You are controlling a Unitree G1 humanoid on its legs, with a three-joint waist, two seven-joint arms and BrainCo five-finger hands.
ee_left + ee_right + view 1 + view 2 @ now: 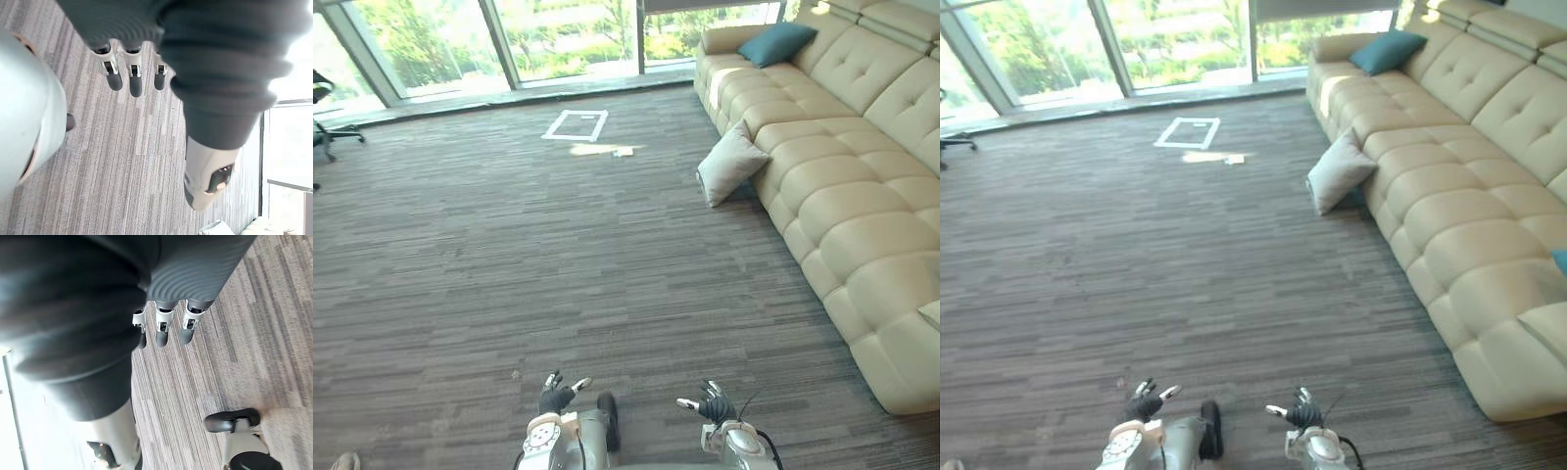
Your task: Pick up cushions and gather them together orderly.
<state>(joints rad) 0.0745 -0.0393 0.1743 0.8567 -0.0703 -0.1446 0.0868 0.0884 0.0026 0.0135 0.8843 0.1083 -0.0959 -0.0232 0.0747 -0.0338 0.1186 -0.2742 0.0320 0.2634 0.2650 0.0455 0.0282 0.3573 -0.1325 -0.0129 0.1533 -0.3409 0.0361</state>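
Subject items: a pale cushion [732,162] stands on edge on the carpet [509,255], leaning against the front of the cream sofa [862,196]. A teal cushion [776,42] lies on the sofa's far seat, propped against the backrest near the armrest. The two are well apart. A teal patch [1559,259] shows on the near seat in the right eye view; whether it is a third cushion cannot be told.

Hands: the left hand [556,397] and the right hand [713,404] hang low in front of the robot, far from both cushions. In each wrist view the fingers [135,85] [162,333] are straight and relaxed over bare carpet, with the thumb apart. Both hands are wide and hold nothing.

Handling assessment: the cushions appear light, soft and stuffed, with fabric covers that should give good grip. They are not fragile, and a drop should cost little. They will sag and fold if taken by one corner alone. Recommended hold: a pinch on the upper edge or corner of the pale cushion, which stands free of the floor, or one hand on each side for a level carry.

Other items: a white taped square [576,125] marks the carpet near the windows.
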